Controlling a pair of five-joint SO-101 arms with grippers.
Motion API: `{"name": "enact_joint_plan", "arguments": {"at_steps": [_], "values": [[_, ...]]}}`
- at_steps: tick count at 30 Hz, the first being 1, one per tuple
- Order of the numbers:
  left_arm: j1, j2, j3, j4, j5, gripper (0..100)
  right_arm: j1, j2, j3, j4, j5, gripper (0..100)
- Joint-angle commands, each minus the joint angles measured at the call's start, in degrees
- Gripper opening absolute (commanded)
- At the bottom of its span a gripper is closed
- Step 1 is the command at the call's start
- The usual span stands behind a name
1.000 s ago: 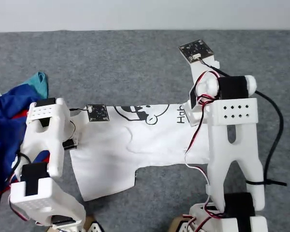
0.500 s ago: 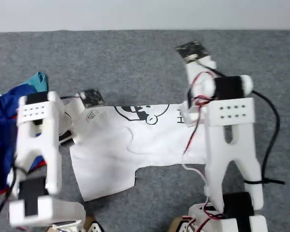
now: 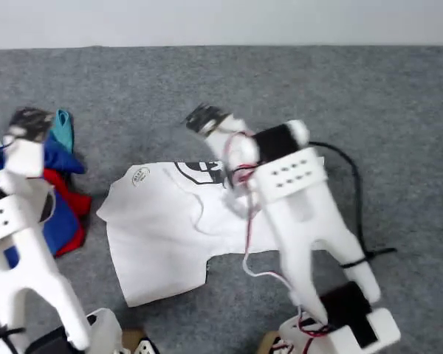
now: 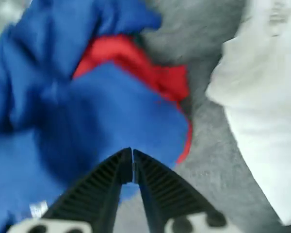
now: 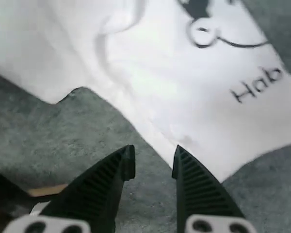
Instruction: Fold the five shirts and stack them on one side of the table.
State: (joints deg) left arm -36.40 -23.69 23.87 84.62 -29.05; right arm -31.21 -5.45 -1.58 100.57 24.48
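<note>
White shirt (image 3: 162, 228) lies flat mid-table, print at its far side; the right arm hides its right part. Right gripper (image 5: 154, 156) hangs just beside a shirt edge, jaws narrowly apart, empty. Left gripper (image 4: 132, 155) hovers over the blue-and-red pile (image 3: 63, 195) at left, tips pressed together, gripping nothing I can see. The pile is partly hidden by the left arm, so I cannot count its shirts.
</note>
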Motion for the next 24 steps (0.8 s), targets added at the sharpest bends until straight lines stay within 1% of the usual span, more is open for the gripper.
{"name": "enact_joint_plan", "arguments": {"at_steps": [1, 5, 7, 10, 13, 16, 19, 24], "values": [[-5.5, -2.0, 0.4, 2.8, 2.8, 1, -7.8, 1.3, 0.9, 1.1, 0.2, 14.3], [-12.7, -2.0, 2.6, 3.4, 2.8, 1, -16.8, 3.7, 4.7, -2.8, 0.6, 14.6], [-16.3, -2.0, 3.3, 3.3, 2.8, 1, -20.4, 5.2, 6.8, -5.8, 0.7, 18.4], [-21.6, -2.0, 3.5, 3.5, 2.8, 1, -22.9, 8.4, 8.2, -9.9, 0.8, 24.7], [-26.4, -2.0, 3.3, 3.3, 2.6, 1, -24.0, 12.0, 8.2, -13.0, 4.8, 24.9], [-29.2, -2.0, 3.4, 3.2, 1.5, 1, -25.4, 15.4, 8.2, -14.3, 8.1, 24.9], [-30.8, -2.0, 3.5, 3.2, 0.4, 1, -26.2, 18.0, 8.1, -14.2, 9.8, 24.9], [-32.3, -1.7, 3.6, 3.2, 0.4, 1, -29.1, 18.9, 8.3, -14.0, 9.9, 24.9]]}}
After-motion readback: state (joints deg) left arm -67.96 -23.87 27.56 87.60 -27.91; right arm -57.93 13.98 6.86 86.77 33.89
